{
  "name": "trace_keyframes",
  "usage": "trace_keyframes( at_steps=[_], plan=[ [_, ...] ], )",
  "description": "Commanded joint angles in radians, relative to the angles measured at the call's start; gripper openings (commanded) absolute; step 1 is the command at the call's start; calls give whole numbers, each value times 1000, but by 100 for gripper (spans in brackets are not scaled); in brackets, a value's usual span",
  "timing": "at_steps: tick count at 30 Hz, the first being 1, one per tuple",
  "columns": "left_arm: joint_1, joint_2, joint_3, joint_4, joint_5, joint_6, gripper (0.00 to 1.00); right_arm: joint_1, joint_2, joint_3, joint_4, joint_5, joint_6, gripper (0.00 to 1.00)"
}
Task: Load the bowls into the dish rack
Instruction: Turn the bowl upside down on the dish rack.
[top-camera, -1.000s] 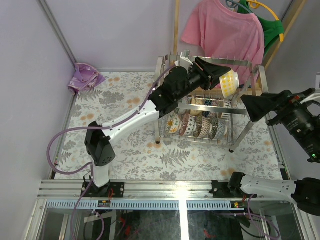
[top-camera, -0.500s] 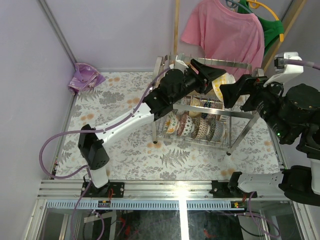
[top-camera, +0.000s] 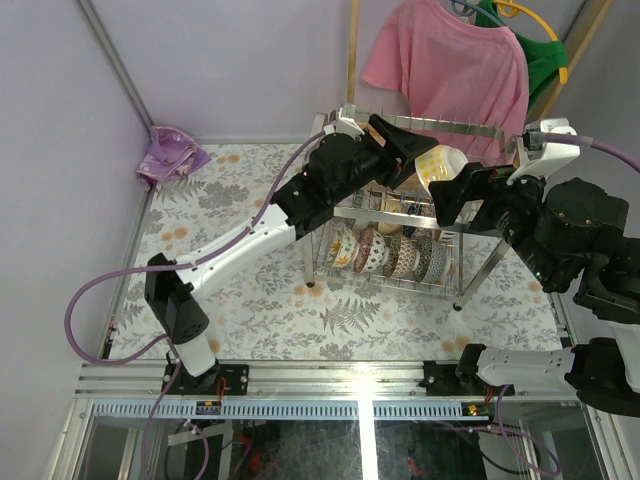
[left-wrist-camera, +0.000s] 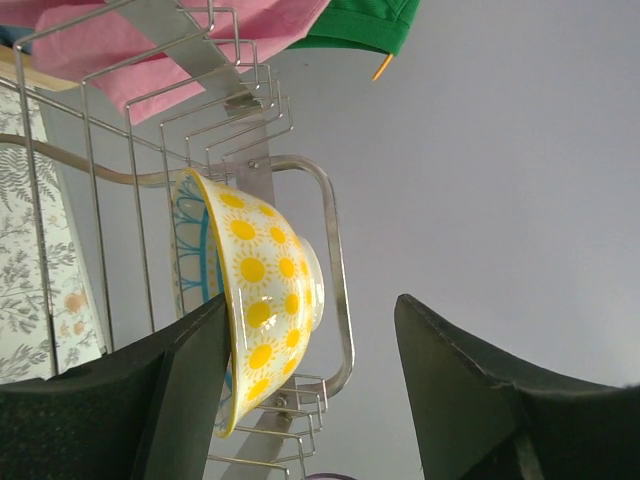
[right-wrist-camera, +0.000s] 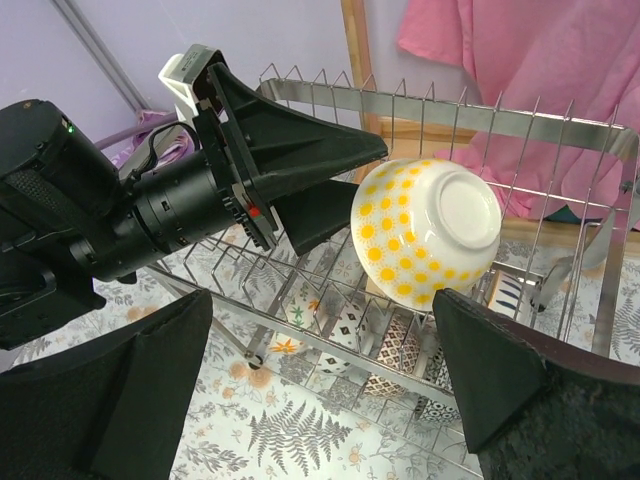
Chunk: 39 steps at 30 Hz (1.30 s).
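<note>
1. Top view: stretched diagonally over the fern-patterned desk (top-camera: 230, 310), the left gripper (top-camera: 424, 160) flanks a white bowl with yellow sun dots (top-camera: 440, 163). The bowl lies on the upper tier of the shiny steel wire dish rack (top-camera: 478, 128), near the desk's far right corner. The right gripper (top-camera: 447, 196) hovers raised, just beside.
2. Left wrist: jaws spread wider than the bowl, one finger (left-wrist-camera: 190, 390) at its rim, the other clear.
3. Right wrist: jaws wide apart, empty.

A pink shirt (top-camera: 450, 65) and green garment (top-camera: 543, 50) hang beyond the table's (top-camera: 250, 320) far edge; a crumpled purple bag (top-camera: 170, 156) lies in its far left corner.
</note>
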Motion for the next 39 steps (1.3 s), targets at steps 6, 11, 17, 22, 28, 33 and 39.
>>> trace_keyframes(
  at_steps=[6, 11, 17, 22, 28, 33, 39],
  plan=[
    [13, -23, 73, -197, -7, 105, 65, 8, -35, -40, 84, -32, -8, 100],
    [11, 5, 171, -295, -13, 187, 66, 8, -49, -74, 98, -44, -6, 100],
    [9, -1, 224, -389, -57, 285, 67, 8, -58, -102, 105, -51, -4, 100],
    [10, -14, 263, -475, -99, 364, 67, 8, -64, -132, 119, -56, -3, 100],
    [10, -34, 272, -516, -107, 425, 67, 8, -73, -158, 134, -70, 4, 100],
    [5, -92, 252, -528, -120, 501, 68, 8, -103, -202, 134, -85, 7, 99],
    [-21, -187, 245, -571, -133, 630, 82, 8, -162, -296, 141, -151, 10, 99]
  ],
)
